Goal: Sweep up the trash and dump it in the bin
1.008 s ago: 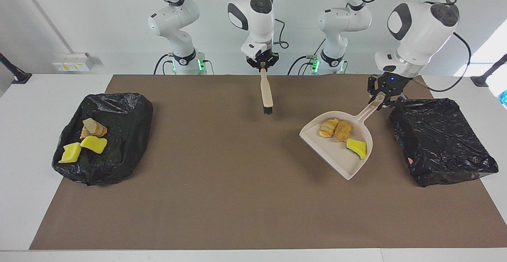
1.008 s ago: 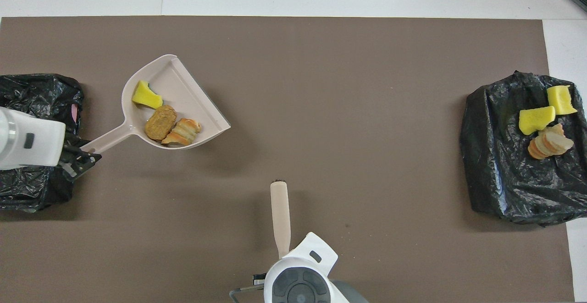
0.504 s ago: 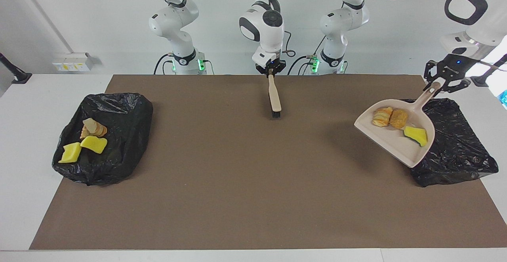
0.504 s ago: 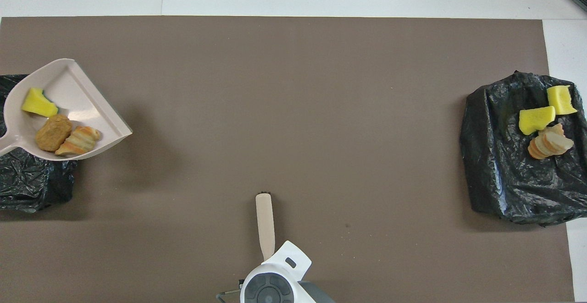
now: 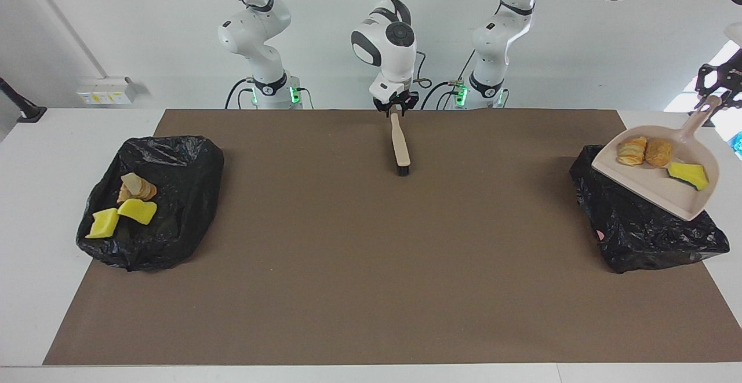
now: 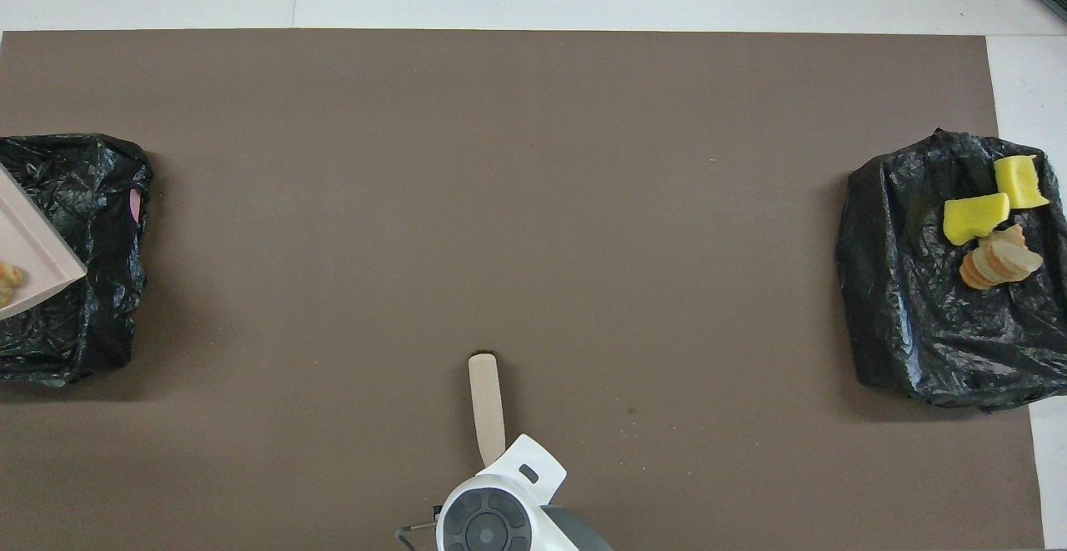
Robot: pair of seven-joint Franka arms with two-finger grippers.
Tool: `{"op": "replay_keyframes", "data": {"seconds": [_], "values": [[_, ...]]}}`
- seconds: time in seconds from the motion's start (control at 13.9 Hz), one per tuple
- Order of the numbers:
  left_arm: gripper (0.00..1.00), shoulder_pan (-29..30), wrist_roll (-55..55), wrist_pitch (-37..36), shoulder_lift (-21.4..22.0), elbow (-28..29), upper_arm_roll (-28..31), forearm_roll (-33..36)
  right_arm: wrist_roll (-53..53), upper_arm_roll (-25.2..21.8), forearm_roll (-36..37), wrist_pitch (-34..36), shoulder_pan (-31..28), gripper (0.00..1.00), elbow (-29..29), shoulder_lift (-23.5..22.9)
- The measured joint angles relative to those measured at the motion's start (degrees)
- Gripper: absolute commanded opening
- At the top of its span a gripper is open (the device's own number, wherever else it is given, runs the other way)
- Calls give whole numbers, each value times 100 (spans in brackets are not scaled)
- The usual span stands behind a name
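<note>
My left gripper [image 5: 717,84] is clamped narrow on the handle tip of the beige plastic dustpan [image 5: 666,197]. The pan hangs down and away from it, roughly level, with its open lip on the side away from the gripper. I judge it is held flat like this so the load stays put until the tip. That load is two orange-tan bread-like chunks [image 5: 643,151] nearest the handle and a yellow green-backed sponge piece [image 5: 688,175] beside them. The crumpled black plastic bin bag [image 5: 637,232] lies directly under the pan.

My right gripper [image 5: 396,108] waits at the top of the beige wooden brush [image 5: 399,142], which slants down from it until its bristles reach the brown mat [image 5: 348,267]. Whether that gripper clamps the brush or merely rests at it, I cannot tell.

A second ago the pan hung low over the mat, short of the bag. It has since risen and swung out above the bag, and the brush has been lowered.
</note>
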State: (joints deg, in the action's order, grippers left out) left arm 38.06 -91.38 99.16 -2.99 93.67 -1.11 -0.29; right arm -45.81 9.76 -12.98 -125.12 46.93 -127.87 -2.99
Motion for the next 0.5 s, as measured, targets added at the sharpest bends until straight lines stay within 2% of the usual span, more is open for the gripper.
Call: {"op": "replay_keyframes", "data": {"seconds": [0.22, 0.5], "values": [[0, -7, -301, 152, -344, -267, -39, 667, -1, -77, 59, 601, -71, 100, 382, 78], [0, -206, -618, 547, -481, -346, -186, 1735, 135, -88, 316, 1372, -545, 100, 833, 384]]}}
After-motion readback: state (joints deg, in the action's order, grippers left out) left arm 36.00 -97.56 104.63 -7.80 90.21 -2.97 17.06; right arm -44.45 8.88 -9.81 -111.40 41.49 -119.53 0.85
